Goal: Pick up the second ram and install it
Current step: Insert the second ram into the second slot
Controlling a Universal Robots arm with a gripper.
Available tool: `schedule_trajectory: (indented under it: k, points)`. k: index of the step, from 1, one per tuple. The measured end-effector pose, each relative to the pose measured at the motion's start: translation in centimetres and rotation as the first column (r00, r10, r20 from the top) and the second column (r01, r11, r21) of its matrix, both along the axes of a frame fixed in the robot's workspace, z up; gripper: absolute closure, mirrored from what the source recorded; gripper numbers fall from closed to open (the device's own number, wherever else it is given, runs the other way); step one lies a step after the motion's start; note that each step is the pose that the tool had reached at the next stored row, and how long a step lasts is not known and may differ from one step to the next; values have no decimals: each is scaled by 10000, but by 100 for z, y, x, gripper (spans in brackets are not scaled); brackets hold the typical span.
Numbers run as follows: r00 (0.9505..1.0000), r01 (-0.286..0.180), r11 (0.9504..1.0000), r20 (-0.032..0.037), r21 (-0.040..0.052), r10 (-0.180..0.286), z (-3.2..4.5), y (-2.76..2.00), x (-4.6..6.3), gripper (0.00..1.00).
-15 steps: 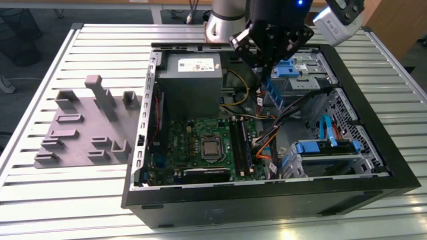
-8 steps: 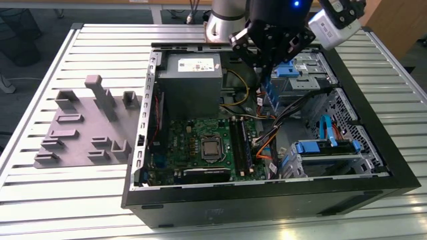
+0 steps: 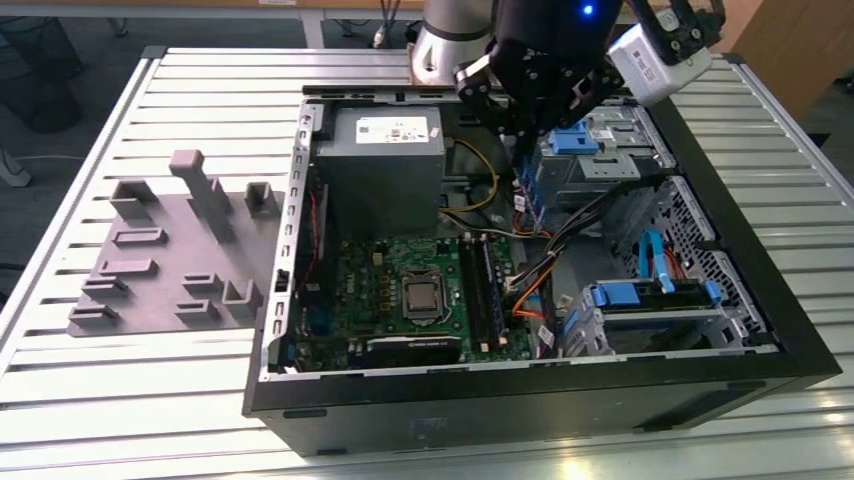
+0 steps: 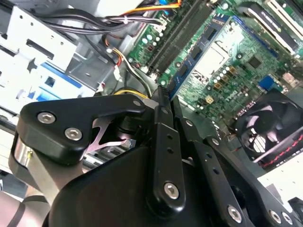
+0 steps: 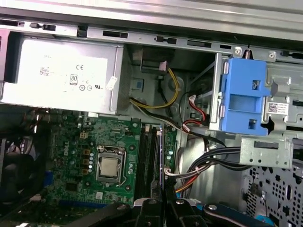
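My gripper (image 3: 529, 135) hangs over the back of the open computer case (image 3: 747, 330) and is shut on the second ram (image 3: 533, 190), a thin dark green-blue stick pointing down from the fingers. In the first wrist view the ram (image 5: 162, 156) shows edge-on, rising from the gripper (image 5: 163, 202) and lined up beside the long black memory slots (image 5: 147, 161) on the motherboard. In the second wrist view the gripper (image 4: 165, 94) clamps one end of the ram (image 4: 196, 52), whose chips face the board. The stick is above the slots, not seated.
A grey power supply (image 3: 380, 150) fills the case's back corner. Loose cable bundles (image 5: 208, 161) and blue drive caddies (image 3: 641, 295) crowd the exterior view's right of the slots. The processor socket (image 3: 424, 295) lies beside them. A grey moulded tray (image 3: 174, 250) sits outside the case.
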State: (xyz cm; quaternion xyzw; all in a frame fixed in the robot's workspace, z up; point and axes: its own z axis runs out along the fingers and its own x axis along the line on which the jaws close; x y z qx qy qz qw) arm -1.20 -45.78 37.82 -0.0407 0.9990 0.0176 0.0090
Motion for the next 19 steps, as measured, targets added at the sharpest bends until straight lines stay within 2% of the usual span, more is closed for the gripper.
schedule_trajectory:
  k: [1,4,8,12,19]
  points:
    - [10000,13,10000,-28,61,-13,-36,0,0,86]
    - [10000,57,9999,-60,114,-56,-56,-2,0,86]
    - [9997,200,9997,-106,127,-199,-92,-3,0,86]
    - [9993,344,9992,-126,180,-342,-121,-3,0,86]
    - [9984,534,9984,-217,177,-530,-182,-23,-1,86]
